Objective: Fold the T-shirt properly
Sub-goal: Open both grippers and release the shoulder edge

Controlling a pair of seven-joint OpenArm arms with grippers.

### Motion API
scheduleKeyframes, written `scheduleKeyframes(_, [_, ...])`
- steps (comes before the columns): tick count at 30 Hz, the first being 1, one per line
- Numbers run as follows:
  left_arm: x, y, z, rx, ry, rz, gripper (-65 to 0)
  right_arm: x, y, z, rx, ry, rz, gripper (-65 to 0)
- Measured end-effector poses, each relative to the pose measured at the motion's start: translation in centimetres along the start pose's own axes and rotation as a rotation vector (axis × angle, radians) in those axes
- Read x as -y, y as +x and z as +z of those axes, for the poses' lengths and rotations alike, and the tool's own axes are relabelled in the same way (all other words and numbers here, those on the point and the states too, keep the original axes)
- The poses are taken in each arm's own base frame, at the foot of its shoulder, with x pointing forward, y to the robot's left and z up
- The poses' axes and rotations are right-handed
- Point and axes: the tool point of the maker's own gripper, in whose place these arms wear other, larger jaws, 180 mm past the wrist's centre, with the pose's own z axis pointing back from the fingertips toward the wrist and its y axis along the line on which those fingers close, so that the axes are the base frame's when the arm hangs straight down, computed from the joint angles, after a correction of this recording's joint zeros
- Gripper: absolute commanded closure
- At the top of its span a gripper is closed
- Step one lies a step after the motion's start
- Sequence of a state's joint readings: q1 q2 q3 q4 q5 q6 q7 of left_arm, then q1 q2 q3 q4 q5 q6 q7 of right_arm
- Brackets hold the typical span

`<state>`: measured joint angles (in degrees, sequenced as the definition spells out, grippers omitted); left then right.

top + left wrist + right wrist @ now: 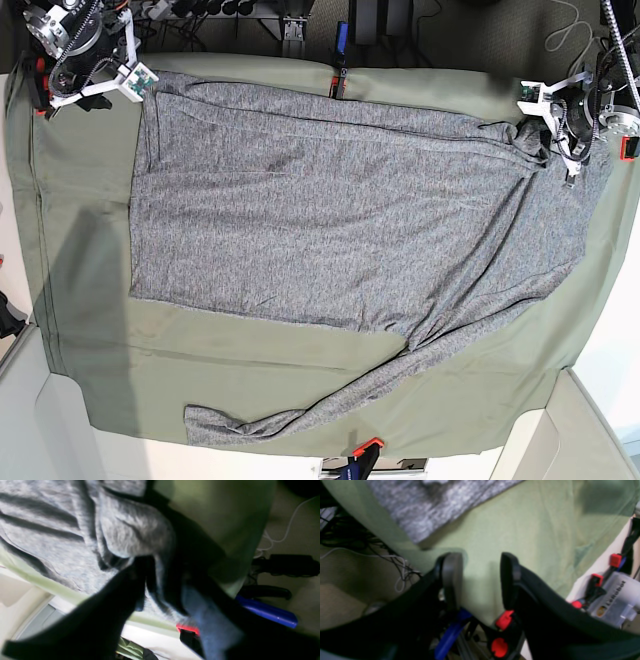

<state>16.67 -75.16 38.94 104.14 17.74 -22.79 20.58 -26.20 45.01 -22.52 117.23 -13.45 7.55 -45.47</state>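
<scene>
Pinching a bunched fold of the T-shirt (135, 530), the left gripper (150, 580) has its fingers closed on grey knit; cloth bulges just beyond the fingertips. Right gripper (476, 567): fingers (451, 572) parted wide, nothing between them, only the green table cloth (520, 530) beneath. A shirt edge lies ahead of those tips, apart from them. Base view: shirt spread nearly across the table, one long sleeve (300, 415) trailing along the near edge.
</scene>
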Motion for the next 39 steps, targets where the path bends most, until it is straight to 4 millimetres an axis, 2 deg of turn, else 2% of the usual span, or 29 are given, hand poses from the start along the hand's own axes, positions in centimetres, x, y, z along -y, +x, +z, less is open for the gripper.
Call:
scheduleKeyframes(4, [-0.3,-1.1,0.4,-0.026,0.007,-0.026,-29.1,0.3,1.1,0.6,0.035,-0.007,-0.004,-25.3])
scheduleKeyframes(10, [-0.7,-4.6,1.4,-0.15,0.001,-0.065,-29.1,0.9,2.8,1.5,0.092,-0.024,-0.009,-25.3])
scheduleKeyframes(13, [-1.0,-5.6,2.6,-0.167,-0.021,-0.085,-29.1,1.6,3.2,1.5,0.102,-0.038,-0.012,-25.3])
scheduleKeyframes(18, [-1.1,-4.9,4.7,-0.151,-0.081,-0.079,-29.1,2.7,4.5,1.3,0.137,-0.039,-0.05,-25.3])
scheduleKeyframes(21, [-1.6,-2.3,5.1,-0.068,-0.08,-0.023,-29.1,3.9,5.4,1.2,0.162,-0.056,-0.068,-25.3])
scheduleKeyframes(23, [-3.1,-1.5,5.4,-0.036,-0.049,0.022,-29.1,4.7,6.0,1.2,0.18,-0.068,-0.081,-27.3])
scheduleKeyframes(26, [-7.2,-2.7,6.3,-0.054,0.048,0.099,-29.1,6.0,6.8,1.3,0.199,-0.097,-0.097,-33.2])
scheduleKeyframes(30, [-10.9,-3.9,7.5,-0.04,0.113,0.201,-29.1,6.7,8.2,1.6,0.248,-0.095,-0.205,-33.5])
scheduleKeyframes(33, [-14.0,-5.8,8.1,-0.036,0.173,0.336,-29.1,8.1,8.6,1.7,0.272,-0.124,-0.311,-33.5])
scheduleKeyframes(37, [-16.5,-6.0,6.2,0.034,0.193,0.586,-29.1,11.0,8.1,1.9,0.304,-0.171,-0.529,-33.5])
scheduleKeyframes(39, [-17.6,-7.0,5.0,0.031,0.208,0.705,-29.1,12.1,7.5,1.8,0.325,-0.188,-0.661,-33.5])
